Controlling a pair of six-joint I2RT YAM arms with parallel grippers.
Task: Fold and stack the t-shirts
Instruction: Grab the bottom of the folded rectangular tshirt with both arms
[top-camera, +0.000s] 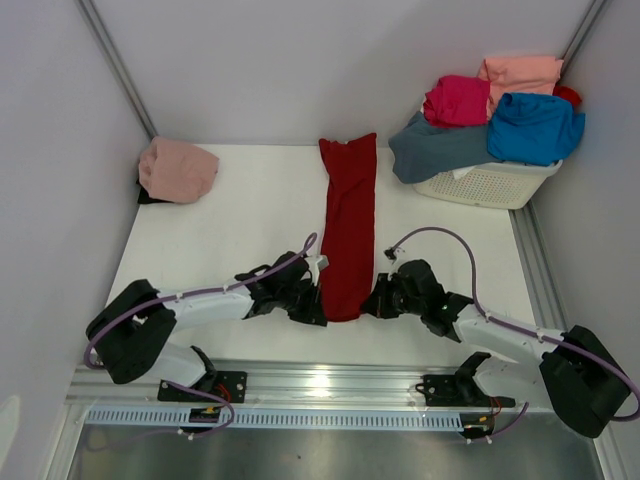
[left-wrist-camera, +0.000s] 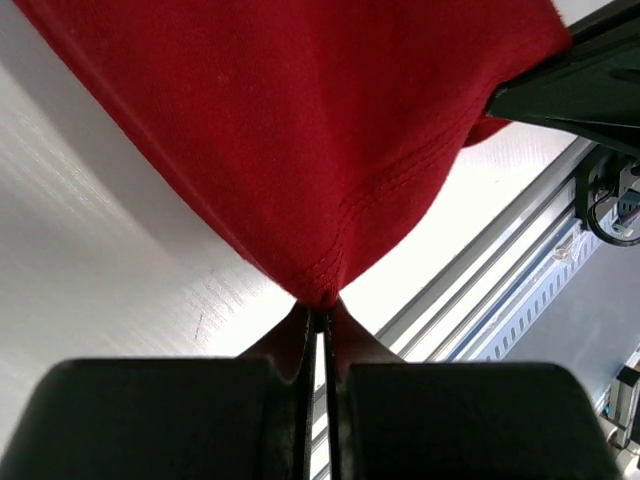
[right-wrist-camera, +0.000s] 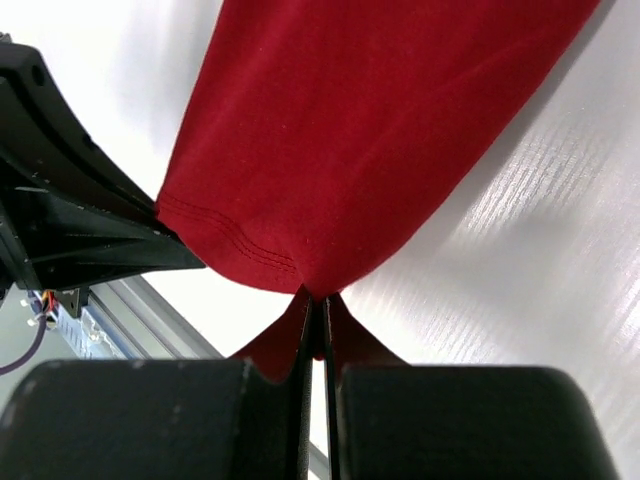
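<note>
Dark red t-shirt (top-camera: 348, 225) lies as a long narrow strip on the table (top-camera: 230, 230), just left of the white basket (top-camera: 492, 186). At its end away from the basket, the left gripper (left-wrist-camera: 318, 325) and right gripper (right-wrist-camera: 316, 318) each clamp one hem corner.

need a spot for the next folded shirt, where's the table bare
Widest bare table: between the pink shirt and the red shirt. A smaller patch: right of the red shirt, this side of the basket. Crowded: the back right corner with the heaped basket, and the near edge, where left gripper and right gripper pinch the red shirt.
</note>
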